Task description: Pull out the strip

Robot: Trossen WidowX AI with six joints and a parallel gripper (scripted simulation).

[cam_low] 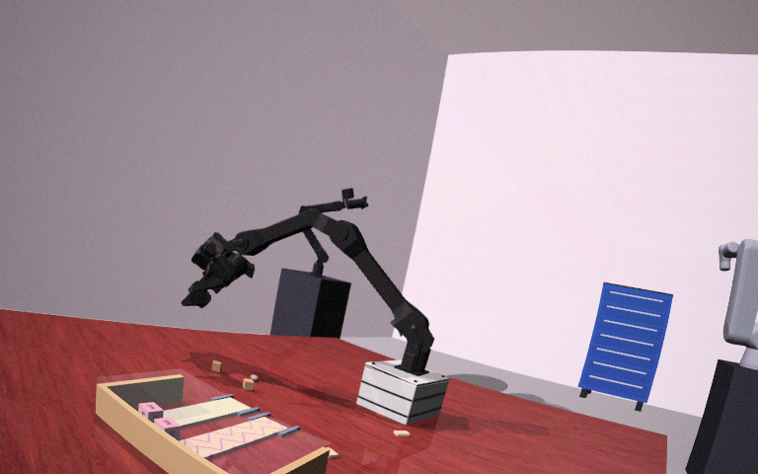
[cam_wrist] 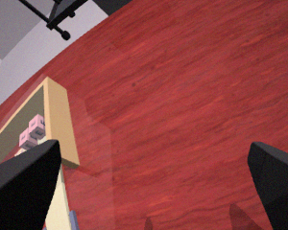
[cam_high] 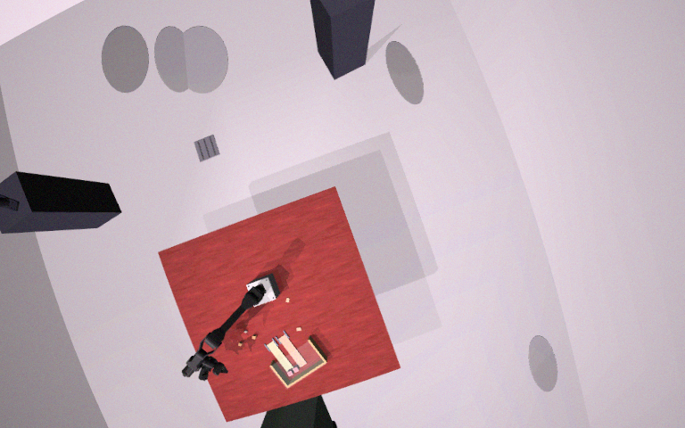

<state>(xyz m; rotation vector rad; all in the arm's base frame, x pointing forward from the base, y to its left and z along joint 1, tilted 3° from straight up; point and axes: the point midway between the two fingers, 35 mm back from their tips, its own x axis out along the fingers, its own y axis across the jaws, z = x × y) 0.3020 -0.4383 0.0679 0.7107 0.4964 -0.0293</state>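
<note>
Got a black gripper (cam_high: 208, 373) (cam_low: 221, 285) (cam_wrist: 158, 152) with fingers spread wide, holding nothing. Hanging in the air over the red table (cam_high: 202, 265) (cam_low: 78, 346) (cam_wrist: 182, 96) near its edge, beside the wooden tray (cam_high: 309, 374) (cam_low: 130, 434) (cam_wrist: 60, 120). In the tray, can see two pink cubes sitting side by side near the long back wall: a first pink cube (cam_high: 290, 373) (cam_low: 150, 410) (cam_wrist: 36, 126) closer to the short end wall, and a second pink cube (cam_high: 295, 369) (cam_low: 167, 428) (cam_wrist: 28, 139) just beside. Can make out dark marks on both, so can't tell which counts as the labelled one. Can't swear to which strip is under which, either. Also see a pale yellow strip (cam_high: 281, 356) (cam_low: 212, 412) (cam_wrist: 58, 211) running out through the open side, and next to that a peach zigzag strip (cam_high: 292, 350) (cam_low: 236, 435). Neither pulled clear. Also spotted a little tan block (cam_high: 253, 337) (cam_low: 248, 384) lying between tray and white arm base (cam_high: 269, 298) (cam_low: 401, 399).
</note>
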